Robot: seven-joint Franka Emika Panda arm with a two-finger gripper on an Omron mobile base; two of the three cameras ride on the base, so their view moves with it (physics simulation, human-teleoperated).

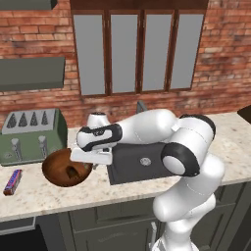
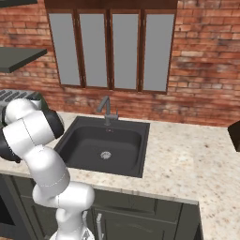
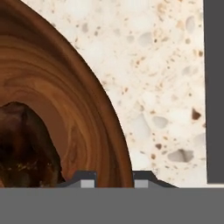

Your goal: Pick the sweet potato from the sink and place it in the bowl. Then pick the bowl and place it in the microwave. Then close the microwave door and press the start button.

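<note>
the gripper [image 3: 113, 180] sits at six o'clock in the hand view, its fingertips [image 3: 87, 179] slightly apart either side of the bowl [image 3: 65, 109] rim; whether they press it i cannot tell. the sweet potato [image 3: 24, 146], a dark brown lump, lies inside the glossy bowl at eight o'clock. the sink [image 1: 142, 164] lies beyond at three o'clock on the counter [image 3: 162, 87].

The sweet potato [image 3: 24, 144] lies in the bowl [image 1: 61, 166], between the toaster [image 1: 32, 135] and the sink [image 2: 103, 145].
</note>
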